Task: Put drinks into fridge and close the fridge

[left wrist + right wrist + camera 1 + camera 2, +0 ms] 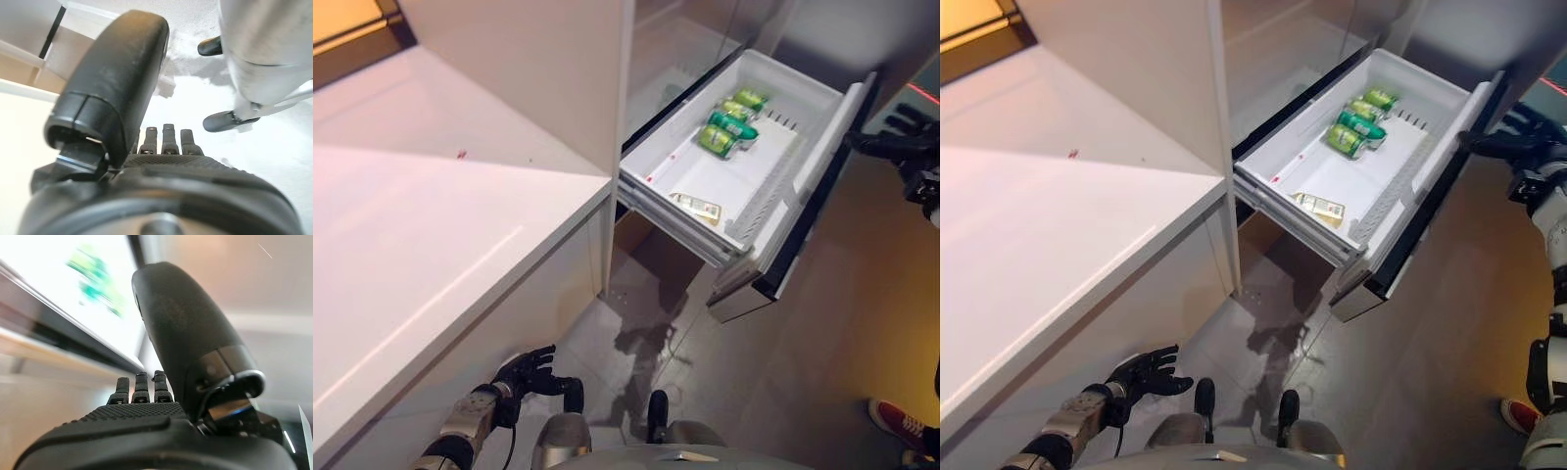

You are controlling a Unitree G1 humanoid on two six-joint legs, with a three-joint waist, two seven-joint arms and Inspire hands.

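The fridge's white drawer (pixel 658 172) stands pulled out. Green cans (pixel 727 121) lie side by side at its far end, and a flat yellowish pack (pixel 697 207) lies near its near end. My right hand (pixel 901 143) is open, its fingers straight, at the upper edge of the drawer's dark front panel (pixel 811 217). In the right wrist view its fingers (pixel 141 386) point at the drawer, with the cans (pixel 95 276) blurred past them. My left hand (pixel 530 372) hangs open and empty low by the counter's side; its fingers (pixel 166 140) are straight.
A white counter (pixel 431 225) runs along the left, and a tall white cabinet side (pixel 538 78) stands between it and the fridge. The tiled floor (pixel 822 372) lies below the drawer. A person's red shoe (pixel 899 419) is at the lower right.
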